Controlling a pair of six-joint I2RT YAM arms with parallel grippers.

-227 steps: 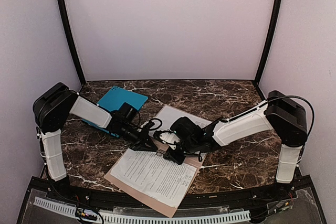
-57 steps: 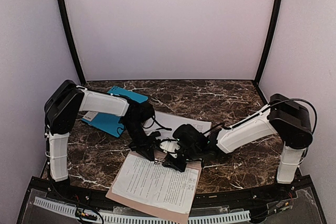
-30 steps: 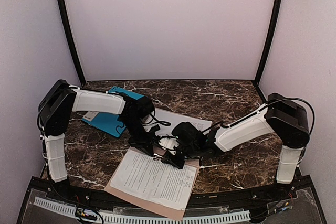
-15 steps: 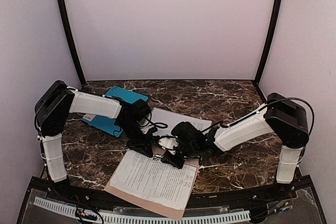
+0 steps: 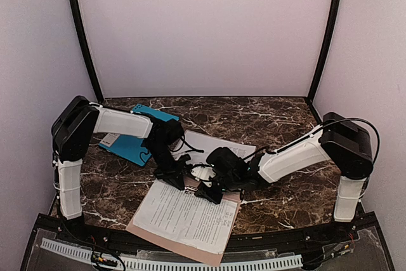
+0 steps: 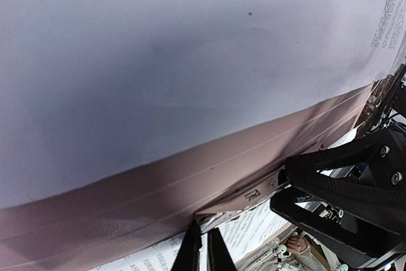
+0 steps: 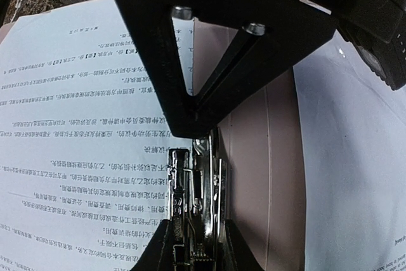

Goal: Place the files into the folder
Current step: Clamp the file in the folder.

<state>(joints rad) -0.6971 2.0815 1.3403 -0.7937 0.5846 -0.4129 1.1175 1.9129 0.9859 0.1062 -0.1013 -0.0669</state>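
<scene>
While the folder (image 5: pixel 166 240) lies open at the near middle of the table (image 5: pixel 285 201), task part done. Files (image 5: pixel 187 214): one printed sheet on the folder's near half; a second sheet (image 5: pixel 222 144) at its far side, not yet filed; third not discernible. Left gripper (image 5: pixel 179 181): fingers together, tips at the sheet's far edge. Right gripper (image 7: pixel 196 245): clamped on the metal clip (image 7: pixel 196 201). Contact beneath both hidden.
</scene>
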